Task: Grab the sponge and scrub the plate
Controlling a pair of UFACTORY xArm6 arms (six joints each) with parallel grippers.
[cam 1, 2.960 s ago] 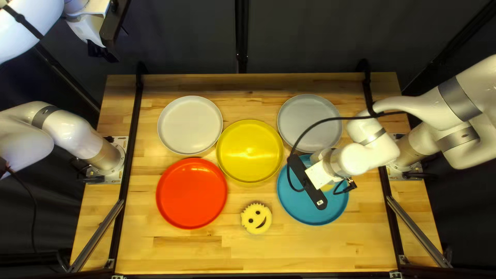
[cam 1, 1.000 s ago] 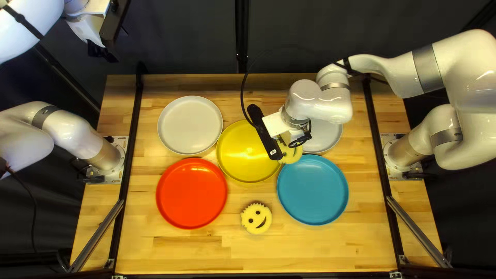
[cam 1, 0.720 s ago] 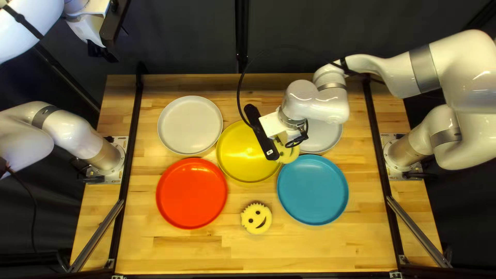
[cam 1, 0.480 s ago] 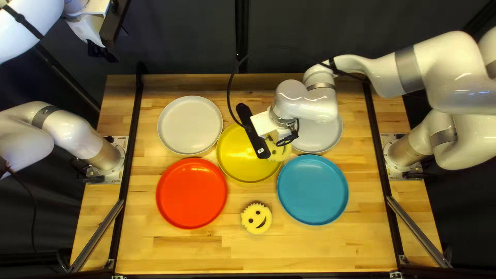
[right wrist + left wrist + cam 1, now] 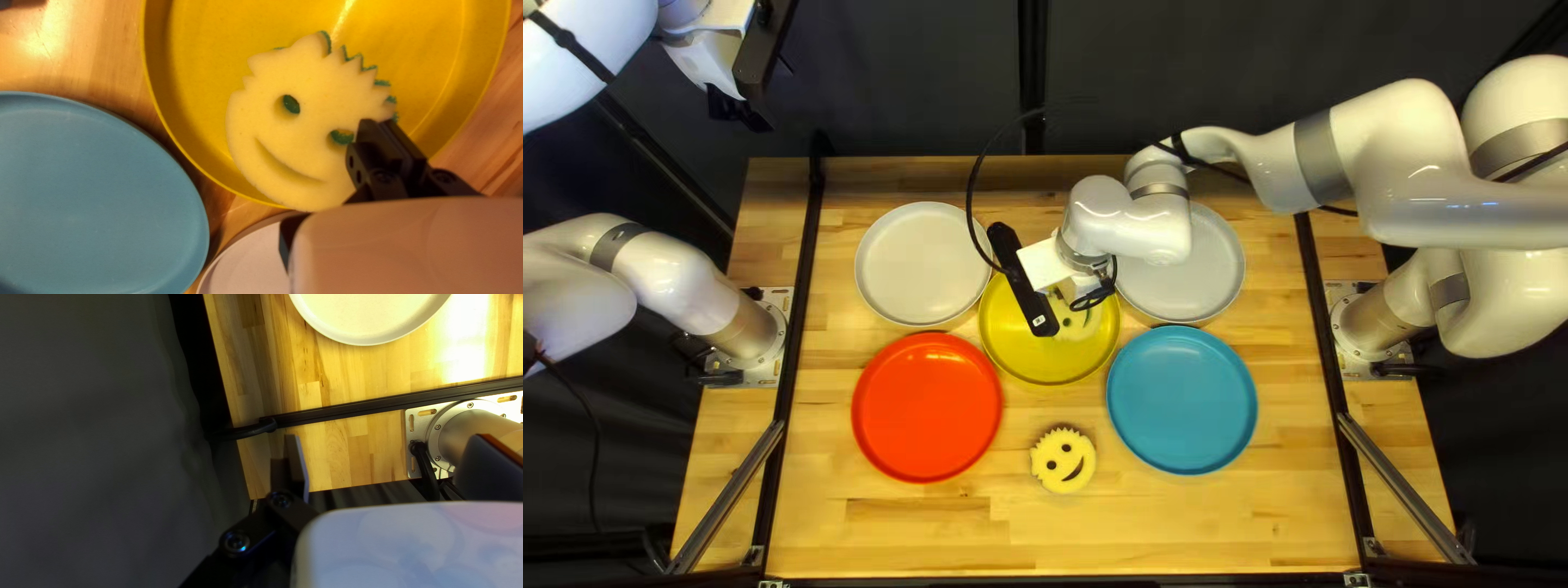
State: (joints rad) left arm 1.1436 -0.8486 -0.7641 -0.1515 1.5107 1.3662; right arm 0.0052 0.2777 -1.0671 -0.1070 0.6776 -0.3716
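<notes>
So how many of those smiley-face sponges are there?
2. One sponge is in my right gripper, over the yellow plate; the other sponge lies on the table, between the red plate and the blue plate. My right arm could hide more.

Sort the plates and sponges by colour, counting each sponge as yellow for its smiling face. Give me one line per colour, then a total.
Yellow: 3 (yellow plate, held sponge, loose sponge)
Red: 1 (red plate)
Blue: 1 (blue plate)
White: 1 (white plate)
Grey: 1 (grey plate)
Total: 7
</notes>
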